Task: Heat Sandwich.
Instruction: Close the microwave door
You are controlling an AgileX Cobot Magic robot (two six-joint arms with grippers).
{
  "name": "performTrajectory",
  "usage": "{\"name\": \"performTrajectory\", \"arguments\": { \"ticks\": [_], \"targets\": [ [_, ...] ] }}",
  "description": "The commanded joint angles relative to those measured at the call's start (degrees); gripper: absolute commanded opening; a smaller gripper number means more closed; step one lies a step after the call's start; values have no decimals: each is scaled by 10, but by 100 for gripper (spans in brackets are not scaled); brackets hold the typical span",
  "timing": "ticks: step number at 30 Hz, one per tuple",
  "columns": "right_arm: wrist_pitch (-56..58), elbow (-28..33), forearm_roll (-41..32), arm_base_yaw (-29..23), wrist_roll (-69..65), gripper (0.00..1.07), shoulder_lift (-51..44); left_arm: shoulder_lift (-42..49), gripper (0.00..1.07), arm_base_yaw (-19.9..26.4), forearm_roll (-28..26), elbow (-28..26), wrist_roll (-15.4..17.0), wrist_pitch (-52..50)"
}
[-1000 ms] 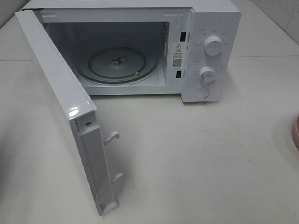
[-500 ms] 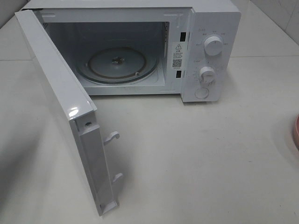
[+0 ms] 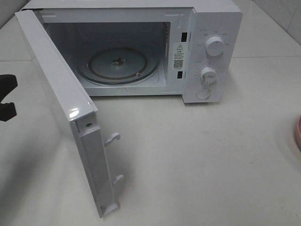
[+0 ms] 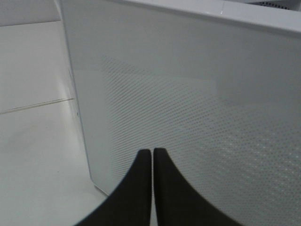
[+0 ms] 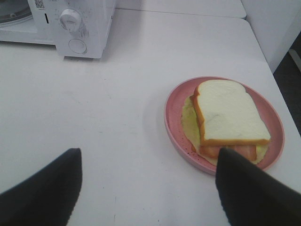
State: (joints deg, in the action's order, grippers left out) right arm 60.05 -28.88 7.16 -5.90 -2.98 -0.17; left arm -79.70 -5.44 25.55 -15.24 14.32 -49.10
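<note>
Right wrist: jaws released above square sandwich [image 5: 230, 118]; left jaws clenched near perforated door [image 4: 197, 108].

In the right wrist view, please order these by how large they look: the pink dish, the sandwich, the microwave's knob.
1. pink dish
2. sandwich, lying on the dish
3. knob, which is farther from the camera, so its true size is unsure.

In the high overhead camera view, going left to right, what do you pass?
Black left gripper at the edge → open white microwave door → round glass turntable inside the white microwave → two white control knobs → round pink dish at the right edge.
</note>
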Motion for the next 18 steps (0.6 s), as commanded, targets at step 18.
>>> {"name": "performTrajectory", "arguments": {
  "ticks": [18],
  "targets": [
    [-5, 2, 2, 2, -2, 76, -15, -115, 0, -215, -256, -44, -138, -42]
  ]
}}
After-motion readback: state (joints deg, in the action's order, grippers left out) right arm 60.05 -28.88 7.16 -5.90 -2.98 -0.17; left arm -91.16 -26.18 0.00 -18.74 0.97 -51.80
